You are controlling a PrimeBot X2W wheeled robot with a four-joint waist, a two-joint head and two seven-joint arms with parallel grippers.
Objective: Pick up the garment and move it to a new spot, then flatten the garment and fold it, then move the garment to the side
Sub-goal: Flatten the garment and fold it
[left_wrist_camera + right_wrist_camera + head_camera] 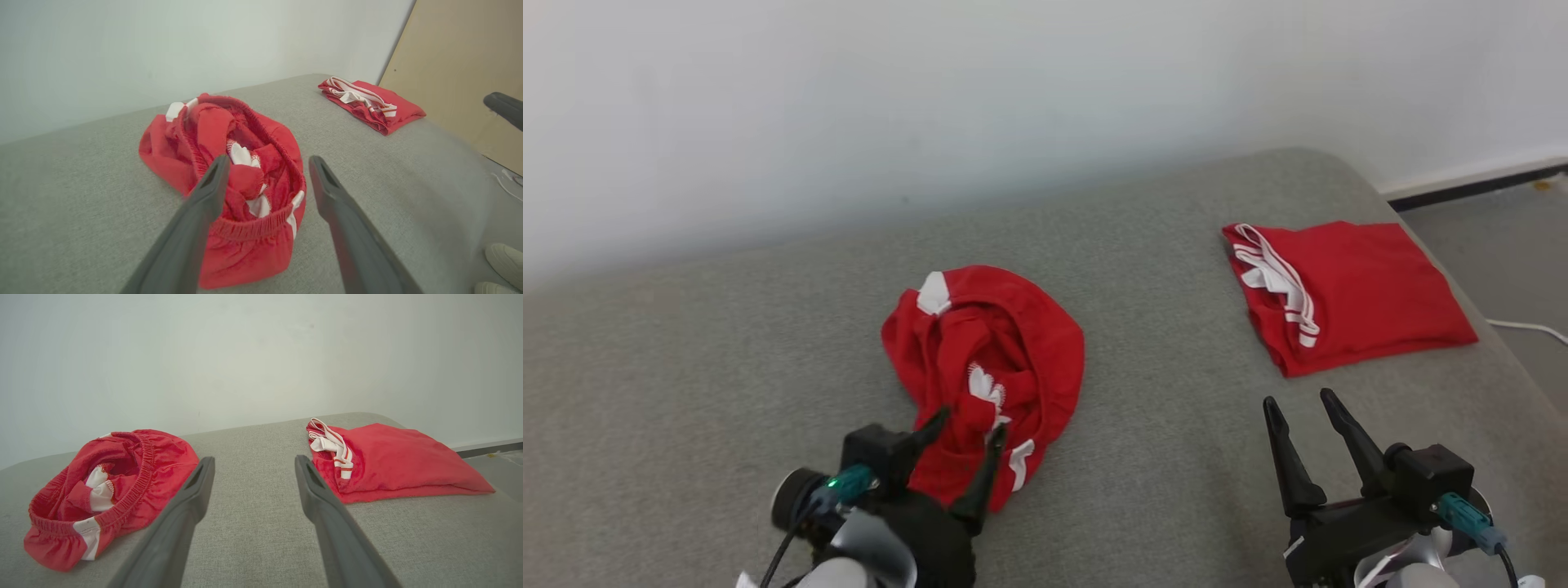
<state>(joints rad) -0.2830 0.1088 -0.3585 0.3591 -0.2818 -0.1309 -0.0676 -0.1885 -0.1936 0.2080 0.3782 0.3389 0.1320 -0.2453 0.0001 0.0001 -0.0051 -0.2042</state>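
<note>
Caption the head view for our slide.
Open left pincer at crumpled red shorts; folded red garment beyond open right pincer.

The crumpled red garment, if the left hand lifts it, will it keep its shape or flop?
Probably floppy: the crumpled red garment lies in soft folds, so it should unfurl and hang. Likely light: thin cloth. Its elastic waistband may stretch.

The crumpled garment [984,384] lies on the cushion [727,351], midway between its left and right edges. The folded garment [1372,298] lies well apart, near the right edge and back corner. The left gripper [970,420] stands over the crumpled garment's front part; the right gripper [1298,398] stands before the folded garment, apart from it
</note>
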